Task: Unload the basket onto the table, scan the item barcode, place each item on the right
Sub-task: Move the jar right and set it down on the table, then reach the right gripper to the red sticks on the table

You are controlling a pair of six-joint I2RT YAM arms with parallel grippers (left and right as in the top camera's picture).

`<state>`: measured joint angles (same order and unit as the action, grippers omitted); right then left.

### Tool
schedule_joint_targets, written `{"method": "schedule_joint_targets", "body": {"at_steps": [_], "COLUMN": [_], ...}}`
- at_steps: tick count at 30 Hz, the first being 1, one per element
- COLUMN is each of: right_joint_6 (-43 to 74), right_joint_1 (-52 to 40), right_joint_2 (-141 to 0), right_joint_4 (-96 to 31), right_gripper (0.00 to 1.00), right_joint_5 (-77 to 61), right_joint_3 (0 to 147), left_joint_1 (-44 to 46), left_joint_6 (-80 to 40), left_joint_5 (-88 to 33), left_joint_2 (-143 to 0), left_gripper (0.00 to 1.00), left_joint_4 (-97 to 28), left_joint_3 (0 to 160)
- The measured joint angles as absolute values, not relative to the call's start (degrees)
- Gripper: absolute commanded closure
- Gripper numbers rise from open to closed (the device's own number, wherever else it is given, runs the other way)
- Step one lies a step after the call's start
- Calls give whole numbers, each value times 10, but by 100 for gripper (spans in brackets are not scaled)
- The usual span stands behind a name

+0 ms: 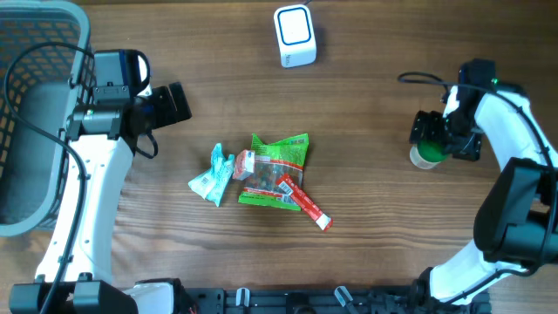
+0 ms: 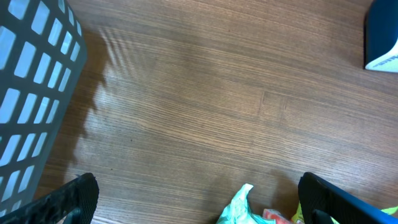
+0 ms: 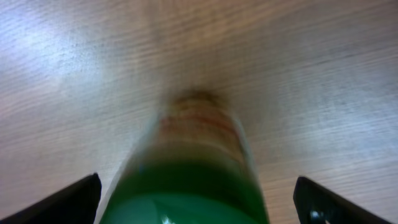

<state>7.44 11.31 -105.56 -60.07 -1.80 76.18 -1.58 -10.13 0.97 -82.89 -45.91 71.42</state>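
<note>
Wood-grain table (image 1: 375, 227), lit evenly. Grey plastic mesh basket (image 1: 35, 52) at the far left corner. White boxy barcode scanner (image 1: 294, 36) at the far edge, centre.

Mid-table pile: pale blue crumpled packet (image 1: 212, 176), green foil packet (image 1: 277, 166) just beside it, and a red-and-white tube (image 1: 307, 202) lying across the green packet's lower corner.

Left gripper (image 1: 179, 102): between basket and pile, over bare wood. Fingers (image 2: 68, 202) spread wide, nothing between them.

Right gripper (image 1: 427, 138): at the right side of the table, well apart from the scanner. Green round container (image 1: 425, 158) sits directly under it on the table. In the wrist view the container (image 3: 193, 186) is blurred and fills the gap, and the fingers (image 3: 68, 202) stand wide on either side, clear of it. No label or barcode is legible.
</note>
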Motion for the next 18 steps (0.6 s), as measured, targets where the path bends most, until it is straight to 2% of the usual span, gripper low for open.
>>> {"method": "schedule_joint_targets", "body": {"at_steps": [5, 9, 13, 18], "right_joint_6": [61, -5, -62, -87], "right_joint_1": [113, 103, 58, -23], "right_joint_2": [-1045, -1016, -1011, -1011], "right_joint_4": [-719, -775, -808, -785], "right_gripper": [9, 25, 59, 61], "right_joint_5": [-44, -133, -206, -238], "right_joint_3": [925, 963, 953, 874], "left_joint_1": [-16, -16, -16, -16], "left_joint_6": [-101, -101, -101, -101], "left_joint_5": [10, 10, 10, 10], "left_joint_2": [-829, -829, -829, -829], "left_gripper": [0, 0, 0, 0], "left_joint_4": [-459, -459, -459, -459], "left_joint_3": [714, 714, 714, 714]}}
